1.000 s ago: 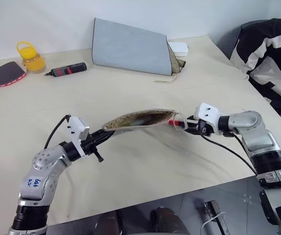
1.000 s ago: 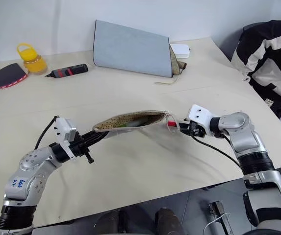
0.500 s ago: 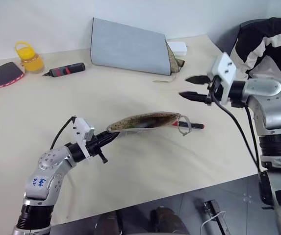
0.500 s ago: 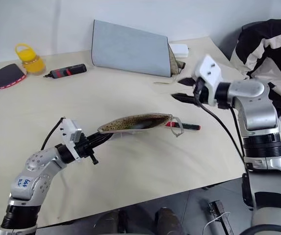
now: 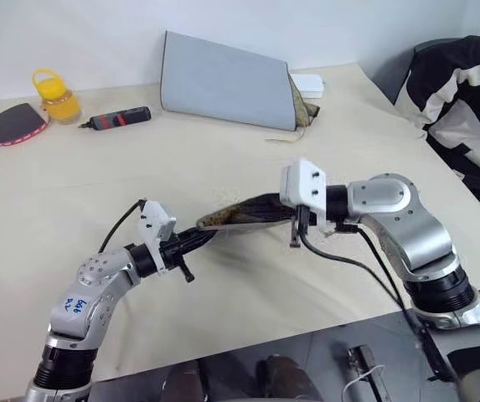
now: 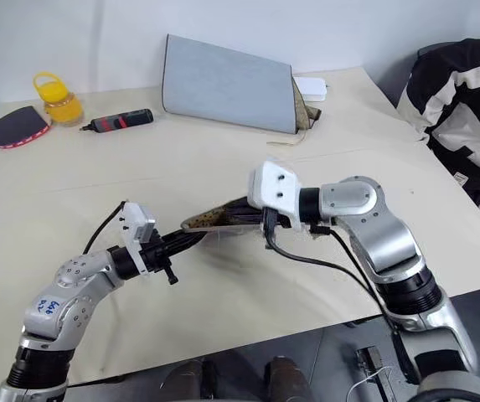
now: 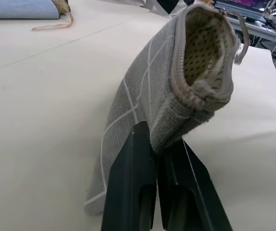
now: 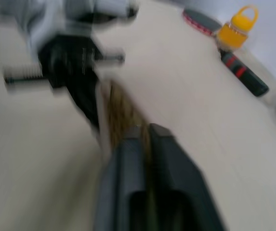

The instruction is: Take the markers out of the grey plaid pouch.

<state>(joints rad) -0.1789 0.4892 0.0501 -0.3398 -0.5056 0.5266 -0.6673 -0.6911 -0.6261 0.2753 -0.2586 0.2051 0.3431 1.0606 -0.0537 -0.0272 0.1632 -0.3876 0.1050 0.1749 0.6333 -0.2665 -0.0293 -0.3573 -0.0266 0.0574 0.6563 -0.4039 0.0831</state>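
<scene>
From the head camera, the cream table (image 5: 223,159) had a smooth matte top, and above its middle the grey plaid pouch (image 5: 244,212) hung as a shallow curved strip of fabric, its brown speckled lining showing along the upper edge. The left gripper (image 5: 207,237) was clamped on the pouch's near-left end, its two black fingers pressed together on the cloth. The right gripper (image 6: 241,204) reached in from the right, pointing left, with its white block-shaped camera housing over the pouch's far end; its fingers were hard to make out here. At the back stood a large plain grey-blue bag (image 5: 223,82), stiff and wedge-shaped, with a white box (image 5: 307,82) beside it; to the left lay a black-and-red tool (image 5: 116,119), a yellow jar (image 5: 55,96) and a round dark paddle (image 5: 13,124). A person in a black-and-white jacket (image 5: 461,100) sat at the right edge. The left wrist view showed the coarse weave, thin white grid lines, a ribbed zip edge and the dotted cream lining inside the open mouth (image 7: 203,53), with the fingers (image 7: 133,187) pinching the corner. The right wrist view, blurred, showed its own fingers (image 8: 128,183) drawn nearly together over the pouch's speckled edge; I could not tell whether they gripped anything. No marker could be made out.
</scene>
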